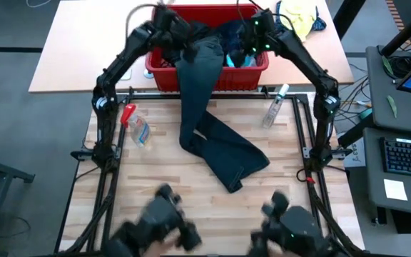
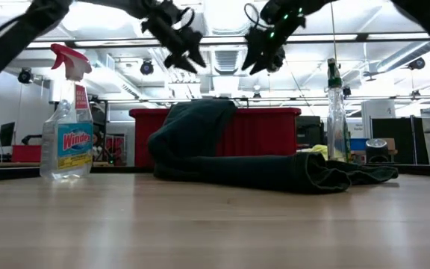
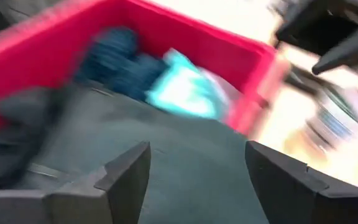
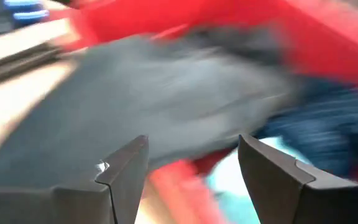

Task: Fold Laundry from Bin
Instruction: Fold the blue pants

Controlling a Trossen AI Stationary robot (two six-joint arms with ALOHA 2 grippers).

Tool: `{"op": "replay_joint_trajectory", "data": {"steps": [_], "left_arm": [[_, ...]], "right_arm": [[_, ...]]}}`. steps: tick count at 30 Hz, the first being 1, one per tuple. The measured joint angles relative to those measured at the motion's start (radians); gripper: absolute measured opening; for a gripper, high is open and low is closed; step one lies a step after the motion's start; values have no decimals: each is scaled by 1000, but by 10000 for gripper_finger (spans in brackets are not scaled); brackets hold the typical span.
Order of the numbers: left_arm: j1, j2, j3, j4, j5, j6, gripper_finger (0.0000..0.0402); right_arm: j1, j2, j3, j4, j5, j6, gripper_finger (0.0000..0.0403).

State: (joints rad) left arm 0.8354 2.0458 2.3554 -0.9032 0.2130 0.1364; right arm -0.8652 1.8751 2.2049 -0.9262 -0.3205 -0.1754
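The red bin [image 1: 164, 77] stands at the table's far edge, with navy [image 3: 120, 59] and turquoise [image 3: 185, 87] laundry inside. A long dark grey garment [image 1: 216, 146] hangs by its upper end over the bin's near rim [image 2: 200, 112]. The rest of it lies spread on the wooden table toward the near right. My left gripper [image 1: 190, 44] and my right gripper [image 1: 248, 44] hover over the bin, both open and well above the garment, left [image 2: 181, 48] and right [image 2: 263, 52] in the low view. Neither has anything between its fingers [image 3: 129, 171] [image 4: 126, 168].
A Windex spray bottle [image 1: 135, 125] lies left of the garment and a clear bottle [image 1: 275, 106] right of it. A yellow-and-blue cloth bundle [image 1: 302, 21] sits to the right of the bin, beside its far part. Dark equipment [image 1: 166, 221] stands along the table's near edge.
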Motion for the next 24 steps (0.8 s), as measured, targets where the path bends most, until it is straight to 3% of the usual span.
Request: {"op": "replay_joint_trajectory", "data": {"steps": [3,6,11,13,16,19,24], "left_arm": [[-119,-29,-2,-112,-45,36,237],[-256,-63,-8,-190,-123,46,233],[-533,-137,-72,-194,-507,72,230],[-622,-185,-116,-185,-564,66,230],[-726,-274,-223,-135,-570,-15,230],[-837,-367,-401,-30,-607,-86,230],[-1039,-502,-728,218,-775,-195,230]], "right_arm": [[32,-27,-17,-180,-185,-33,235],[96,-72,-108,-254,-241,-80,235],[222,-229,-393,-141,-246,-69,230],[263,-321,-515,-44,-232,-21,228],[331,-470,-703,135,-173,74,228],[418,-609,-891,269,-75,163,229],[568,-778,-1160,464,62,293,229]]}}
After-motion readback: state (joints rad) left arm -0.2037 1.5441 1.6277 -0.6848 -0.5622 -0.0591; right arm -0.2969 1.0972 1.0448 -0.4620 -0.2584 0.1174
